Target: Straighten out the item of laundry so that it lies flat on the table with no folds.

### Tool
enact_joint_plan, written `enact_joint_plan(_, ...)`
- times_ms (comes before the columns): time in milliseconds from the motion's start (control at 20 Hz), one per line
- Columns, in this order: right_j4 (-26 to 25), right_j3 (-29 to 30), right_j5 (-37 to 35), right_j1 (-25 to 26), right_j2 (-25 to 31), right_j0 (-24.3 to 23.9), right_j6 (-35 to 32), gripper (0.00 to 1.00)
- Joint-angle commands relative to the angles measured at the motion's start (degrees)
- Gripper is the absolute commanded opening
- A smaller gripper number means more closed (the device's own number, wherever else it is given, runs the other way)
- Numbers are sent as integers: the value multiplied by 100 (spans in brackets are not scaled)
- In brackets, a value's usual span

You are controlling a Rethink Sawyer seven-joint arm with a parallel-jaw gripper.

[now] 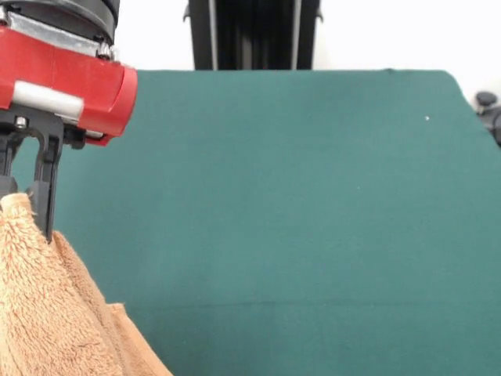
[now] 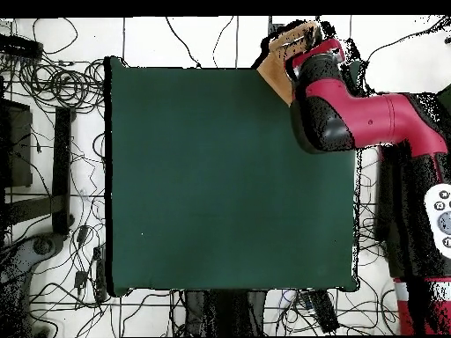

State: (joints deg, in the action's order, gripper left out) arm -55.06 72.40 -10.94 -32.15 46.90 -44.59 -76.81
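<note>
The item of laundry point(image 1: 47, 313), a fluffy tan-orange towel, hangs bunched from my gripper point(image 1: 25, 205) at the left edge of the front view, its lower part draping down out of frame. The black fingers point(image 1: 48, 188) are shut on the towel's top. From overhead the towel point(image 2: 284, 55) shows at the top right corner of the table point(image 2: 220, 176), partly over its edge, with the red arm point(image 2: 352, 119) beside it and much of it in view. The dark green table point(image 1: 313, 204) lies bare beside the towel.
Tangled cables point(image 2: 62, 84) cover the floor around the table in the overhead view, and black stands point(image 2: 62, 158) sit along its left side. A small black object point(image 1: 489, 110) sits off the table's right edge in the front view.
</note>
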Motion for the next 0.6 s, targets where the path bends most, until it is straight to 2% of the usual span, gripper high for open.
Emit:
enact_joint_plan(50,-355,413,-809,441,676,16,2181,0)
enact_joint_plan(200,-376,297,-889,664,915,-154,2618,0)
enact_joint_plan(600,-189,-128,-1216,1398,1937,-802,4464,0)
